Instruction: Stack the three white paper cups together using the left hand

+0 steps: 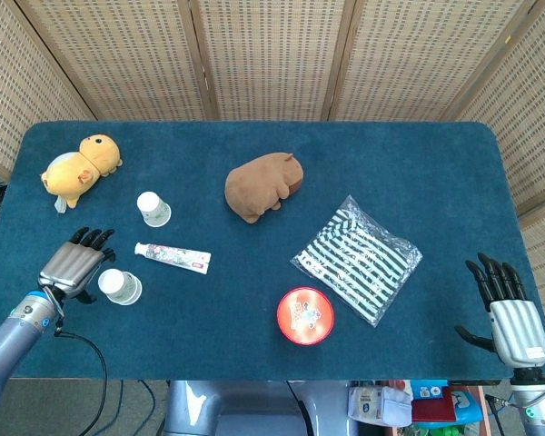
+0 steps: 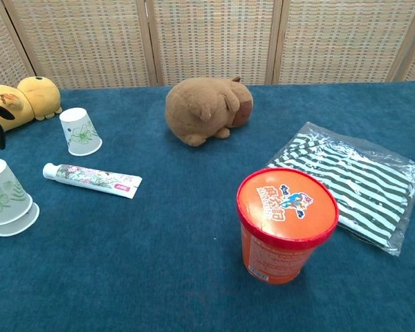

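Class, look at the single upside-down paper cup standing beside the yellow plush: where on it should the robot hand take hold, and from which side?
Grip the single cup around its tapered side wall, about mid-height. It stands upside down, so there is no open rim to hook. The left robot hand would probably do best coming from the near-left side, since the toothpaste tube lies at the near right and the yellow plush sits behind to the left.
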Controlling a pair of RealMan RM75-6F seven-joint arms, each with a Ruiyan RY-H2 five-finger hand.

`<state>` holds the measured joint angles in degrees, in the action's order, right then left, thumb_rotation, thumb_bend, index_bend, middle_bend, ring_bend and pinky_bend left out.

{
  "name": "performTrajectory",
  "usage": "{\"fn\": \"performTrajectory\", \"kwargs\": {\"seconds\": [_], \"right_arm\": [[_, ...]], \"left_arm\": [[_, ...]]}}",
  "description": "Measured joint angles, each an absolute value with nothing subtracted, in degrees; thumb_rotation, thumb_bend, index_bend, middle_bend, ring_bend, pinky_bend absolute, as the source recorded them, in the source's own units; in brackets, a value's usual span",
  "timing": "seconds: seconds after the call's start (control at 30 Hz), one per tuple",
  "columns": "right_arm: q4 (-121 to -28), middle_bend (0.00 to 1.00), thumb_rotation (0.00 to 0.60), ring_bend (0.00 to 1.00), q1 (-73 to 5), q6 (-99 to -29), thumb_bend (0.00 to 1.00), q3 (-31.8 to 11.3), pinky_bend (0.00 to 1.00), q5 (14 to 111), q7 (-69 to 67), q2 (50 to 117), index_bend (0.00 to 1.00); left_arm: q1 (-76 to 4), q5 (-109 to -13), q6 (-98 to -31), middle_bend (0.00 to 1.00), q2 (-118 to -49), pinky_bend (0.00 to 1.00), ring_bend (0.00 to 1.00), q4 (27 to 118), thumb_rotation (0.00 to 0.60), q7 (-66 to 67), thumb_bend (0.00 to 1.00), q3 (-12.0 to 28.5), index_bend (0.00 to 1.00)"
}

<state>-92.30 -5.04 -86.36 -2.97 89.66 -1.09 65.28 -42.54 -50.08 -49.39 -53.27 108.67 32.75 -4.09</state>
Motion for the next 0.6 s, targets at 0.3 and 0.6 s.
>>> {"fn": "performTrajectory", "kwargs": {"seconds": [0.3,0.6], "right_arm": [[-92.13,0.0,0.6,0.0,-5.0,-86.39,0.05,-3.01,0.0,89.57,-1.52,65.28,0.0],[-92.38,0.0,0.6,0.0,-5.29,-85.76,0.05,-2.66,0.0,89.98,-0.81,65.58,0.0]], "left_arm": [[-42.84,-49.1,-49.83,0.0,-53.14,0.0,0.0,108.88,0.6,31.99,0.19,-3.67,0.06],[-42.87,-50.9,-50.13,0.0,-46.99,0.01,0.0,110.53,0.6,23.42,0.19,1.49,0.06]]}}
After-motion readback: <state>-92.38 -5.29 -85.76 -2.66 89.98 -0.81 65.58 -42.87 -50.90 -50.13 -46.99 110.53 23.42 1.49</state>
